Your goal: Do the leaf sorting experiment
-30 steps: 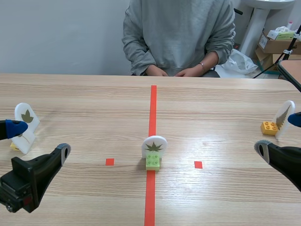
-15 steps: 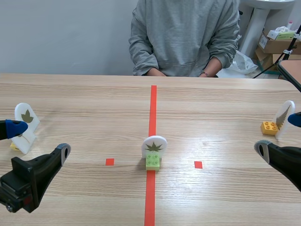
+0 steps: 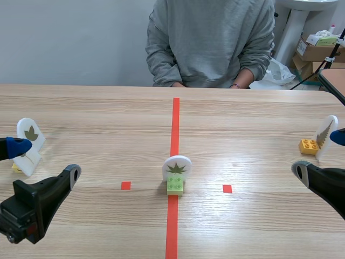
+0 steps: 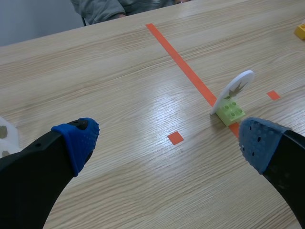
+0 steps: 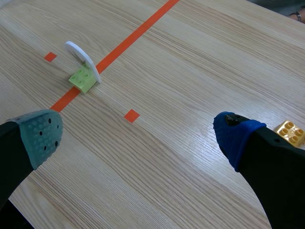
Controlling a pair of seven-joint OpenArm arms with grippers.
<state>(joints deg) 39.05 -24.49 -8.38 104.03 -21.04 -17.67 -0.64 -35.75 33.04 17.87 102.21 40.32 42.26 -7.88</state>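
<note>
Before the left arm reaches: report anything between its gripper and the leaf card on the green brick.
Nothing visible does. Only bare table lies between the open left gripper and the leaf card standing on its green brick.

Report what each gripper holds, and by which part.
Nothing is held. The left gripper and the right gripper both stand open, apart from the leaf card on its green brick.

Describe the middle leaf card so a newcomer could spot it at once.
On the pale wooden table, follow the long orange-red tape line. Standing on it is a white rounded card with a dark spiky leaf. Unlike the left-edge card and the right-edge card, it sits on a light green toy brick.
</note>
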